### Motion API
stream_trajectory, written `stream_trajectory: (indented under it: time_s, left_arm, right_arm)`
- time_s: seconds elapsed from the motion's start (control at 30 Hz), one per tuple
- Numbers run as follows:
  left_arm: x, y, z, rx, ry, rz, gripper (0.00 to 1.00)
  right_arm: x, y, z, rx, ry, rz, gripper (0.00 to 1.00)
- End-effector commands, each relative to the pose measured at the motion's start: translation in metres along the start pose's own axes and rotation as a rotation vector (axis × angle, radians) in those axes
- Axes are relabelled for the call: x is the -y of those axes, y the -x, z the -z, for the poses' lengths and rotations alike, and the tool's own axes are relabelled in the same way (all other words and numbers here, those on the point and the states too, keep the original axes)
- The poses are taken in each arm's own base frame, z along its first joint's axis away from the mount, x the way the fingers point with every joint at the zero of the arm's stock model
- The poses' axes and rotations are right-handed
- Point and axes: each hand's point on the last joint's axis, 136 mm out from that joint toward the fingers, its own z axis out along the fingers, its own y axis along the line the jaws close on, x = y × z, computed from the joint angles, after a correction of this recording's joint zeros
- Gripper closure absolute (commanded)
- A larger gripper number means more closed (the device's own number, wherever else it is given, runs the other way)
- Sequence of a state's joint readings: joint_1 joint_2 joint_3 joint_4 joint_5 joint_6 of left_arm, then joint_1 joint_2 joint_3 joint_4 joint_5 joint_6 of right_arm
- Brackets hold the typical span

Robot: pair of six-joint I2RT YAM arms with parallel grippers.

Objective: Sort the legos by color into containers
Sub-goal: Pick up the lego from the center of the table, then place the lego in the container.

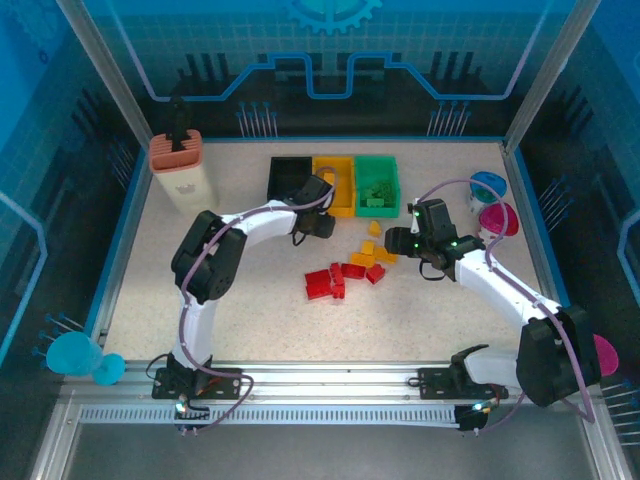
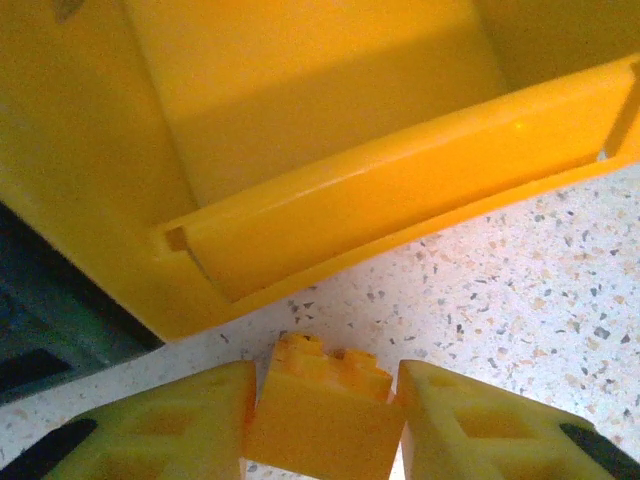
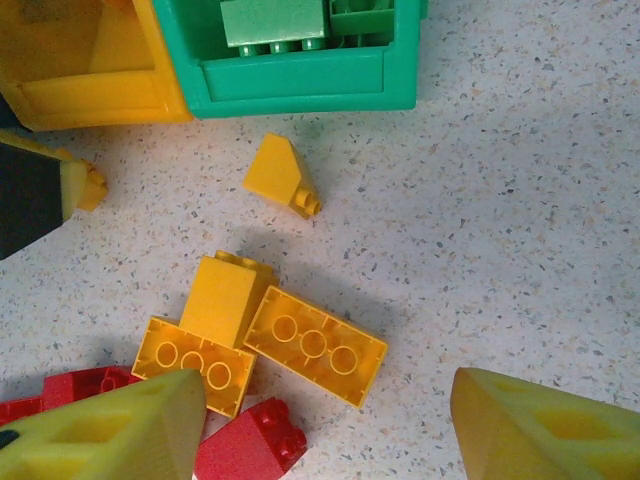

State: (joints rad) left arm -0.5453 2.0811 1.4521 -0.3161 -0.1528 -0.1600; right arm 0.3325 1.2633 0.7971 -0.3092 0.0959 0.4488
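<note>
Counting three small open-topped rectangular plastic bins side by side at the far middle of the speckled table (image 1: 240,300): black bin (image 1: 288,178) on the left, yellow bin (image 1: 340,185) in the middle, green bin (image 1: 377,185) on the right. Counting at least two green plastic bricks (image 3: 272,22) inside the green bin. Counting four loose yellow plastic bricks (image 3: 315,345) on the table in front of the green bin: one small sloped piece lying apart, nearer the bin, and three bunched together, one of them leaning on a flat neighbour. Counting at least four red plastic bricks (image 1: 325,283) in a tight cluster just beside the yellow bunch, on its near side; exact number hard to tell.

Finding a fifth yellow brick (image 2: 320,430) pinched between the fingers (image 2: 170,430) of the left gripper (image 2: 325,390), jaws drawn in against both its sides, just outside the yellow bin's front wall, studs toward that wall. Cannot tell whether lifted or resting on the table.

Finding the right gripper (image 3: 328,400) above the yellow-and-red bunch, jaws wide apart, gripping nothing; neither fingertip (image 3: 100,430) touches a brick.
</note>
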Motion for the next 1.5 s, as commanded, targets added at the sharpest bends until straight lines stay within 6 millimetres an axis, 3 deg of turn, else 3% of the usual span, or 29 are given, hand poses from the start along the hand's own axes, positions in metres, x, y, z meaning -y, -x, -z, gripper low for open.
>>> stream_trajectory:
  time_s: [0.0,0.3,0.6,0.87,0.97,1.03,1.07,1.1,1.17,1.3,1.47]
  left_arm:
    - [0.002,-0.006,0.003,-0.013,0.024,-0.033,0.64]
    - [0.012,0.008,0.034,0.050,-0.013,-0.016,0.66]
    - [0.027,0.068,0.082,0.209,-0.076,-0.007,0.65]
    - [0.021,0.120,0.068,0.240,-0.027,0.008,0.65]
    - [0.014,0.131,0.052,0.217,-0.001,0.030,0.53]
    - [0.011,0.136,0.046,0.207,0.011,0.040,0.50]
    - [0.010,0.138,0.045,0.207,0.015,0.046,0.42]
    - [0.009,0.139,0.044,0.209,0.017,0.048,0.29]
    - [0.008,0.141,0.047,0.218,0.022,0.050,0.19]
    - [-0.001,0.143,0.057,0.242,0.057,0.056,0.14]
    - [-0.027,0.137,0.061,0.236,0.127,0.099,0.14]
  right_arm:
    - [0.005,-0.001,-0.002,0.007,0.001,-0.025,0.33]
    - [0.005,0.000,0.003,0.014,0.002,-0.024,0.33]
    - [0.006,-0.001,0.007,0.020,0.004,-0.027,0.34]
    - [0.008,-0.005,0.013,0.025,0.002,-0.033,0.33]
    - [0.010,-0.007,0.016,0.023,-0.005,-0.029,0.34]
    - [0.012,-0.008,0.018,0.026,-0.008,-0.029,0.33]
    - [0.013,-0.008,0.020,0.027,-0.012,-0.029,0.33]
    - [0.015,-0.009,0.021,0.029,-0.014,-0.030,0.33]
    - [0.017,-0.010,0.021,0.032,-0.018,-0.035,0.33]
    - [0.020,-0.012,0.020,0.029,-0.017,-0.045,0.33]
    - [0.018,-0.014,0.015,0.018,-0.004,-0.054,0.33]
